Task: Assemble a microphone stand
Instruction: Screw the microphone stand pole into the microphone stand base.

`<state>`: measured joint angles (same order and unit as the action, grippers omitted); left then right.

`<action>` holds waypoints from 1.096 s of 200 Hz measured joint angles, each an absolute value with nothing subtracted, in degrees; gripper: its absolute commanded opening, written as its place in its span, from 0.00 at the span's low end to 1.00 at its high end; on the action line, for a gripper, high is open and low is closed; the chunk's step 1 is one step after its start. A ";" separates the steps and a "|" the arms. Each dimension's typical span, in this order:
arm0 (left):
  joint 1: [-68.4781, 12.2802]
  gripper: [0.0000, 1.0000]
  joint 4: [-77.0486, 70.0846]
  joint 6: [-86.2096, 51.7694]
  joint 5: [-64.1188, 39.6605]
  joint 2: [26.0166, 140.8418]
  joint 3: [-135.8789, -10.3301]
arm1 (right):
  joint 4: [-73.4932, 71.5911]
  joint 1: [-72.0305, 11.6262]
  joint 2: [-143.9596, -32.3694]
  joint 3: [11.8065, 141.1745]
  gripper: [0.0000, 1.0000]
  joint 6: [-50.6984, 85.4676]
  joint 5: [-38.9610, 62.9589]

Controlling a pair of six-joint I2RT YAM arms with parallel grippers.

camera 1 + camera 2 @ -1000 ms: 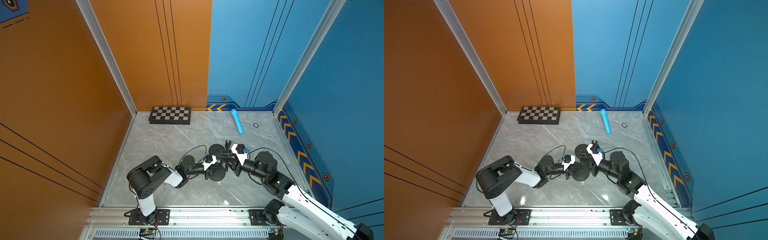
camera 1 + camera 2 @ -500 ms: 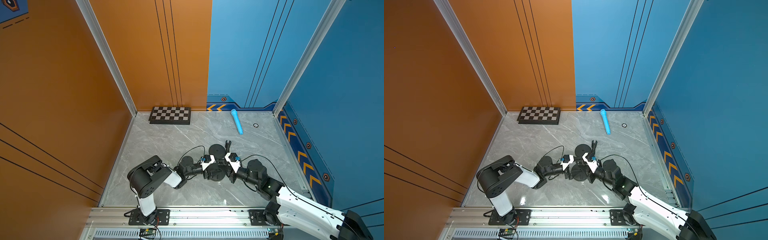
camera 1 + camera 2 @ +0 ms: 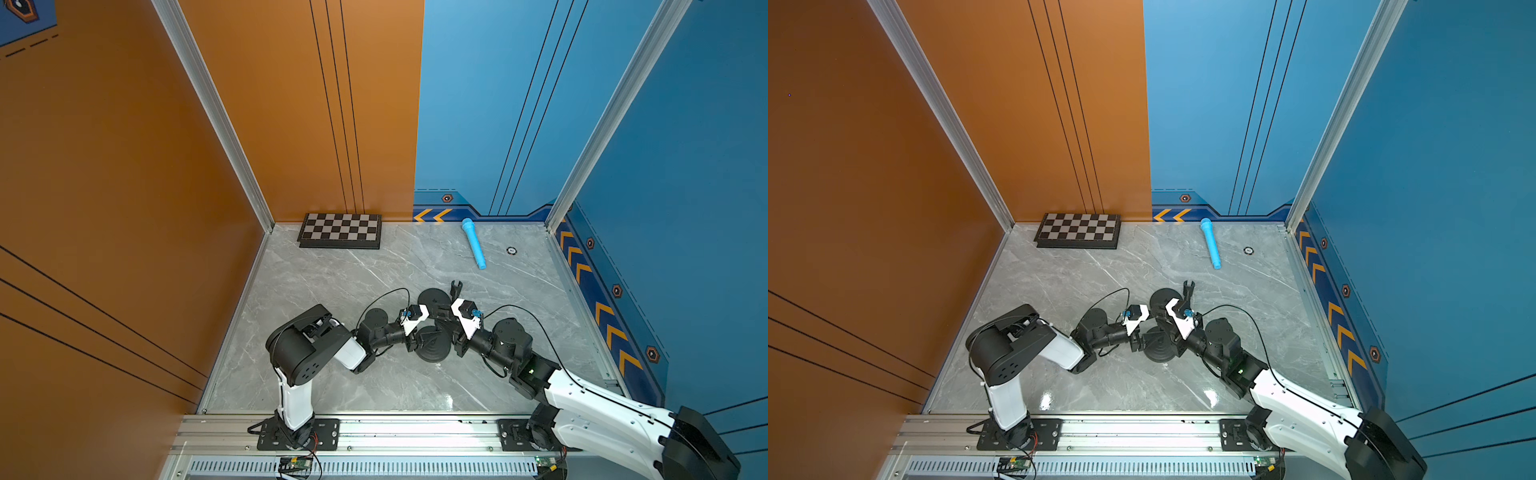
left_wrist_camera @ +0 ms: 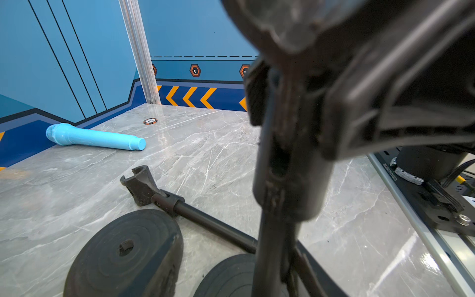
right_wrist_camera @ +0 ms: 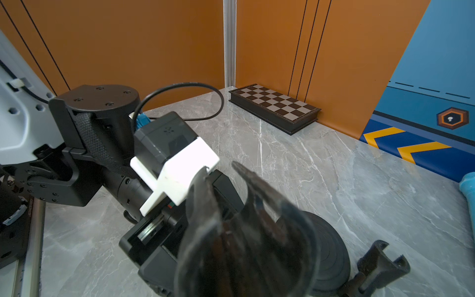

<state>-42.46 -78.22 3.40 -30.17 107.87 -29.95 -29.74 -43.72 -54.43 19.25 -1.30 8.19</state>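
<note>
Right gripper [image 5: 220,168] has edged toward left gripper [image 3: 417,337] — jaws closed, on what I cannot tell; left's width unclear. I judge pole [image 4: 205,221] must meet base [image 4: 123,246] hole squarely.

Layout check from my side of the tabletop [image 3: 332,291]: the chessboard [image 3: 340,231] is sitting back left, right up against the back wall. The microphone [image 3: 473,243] is lying back right of centre, head end toward that wall, with a token [image 3: 511,250] sitting just to its right. Nearer me, two stand bases are sitting one behind the other, the far base [image 3: 430,296] and the near base [image 3: 432,347]. The stand pole [image 4: 213,226] is lying flat just right of the far base, its clip [image 3: 456,286] pointing toward the back. My left arm [image 3: 374,332] and right arm [image 3: 505,340] are flanking the near base.
</note>
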 measured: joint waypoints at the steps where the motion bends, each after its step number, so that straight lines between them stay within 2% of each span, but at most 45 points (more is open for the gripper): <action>1: -42.46 0.60 -78.22 3.40 -30.20 107.96 -29.98 | -29.87 -43.70 -54.59 19.22 0.00 -1.30 8.12; 83: -42.15 0.42 -78.32 3.16 -31.14 111.24 -30.89 | -35.42 -43.72 -58.50 17.47 0.00 -1.21 6.59; 219: -42.04 0.27 -78.28 3.18 -38.44 111.72 -30.89 | -31.99 -45.78 -53.47 15.53 0.00 -0.21 4.62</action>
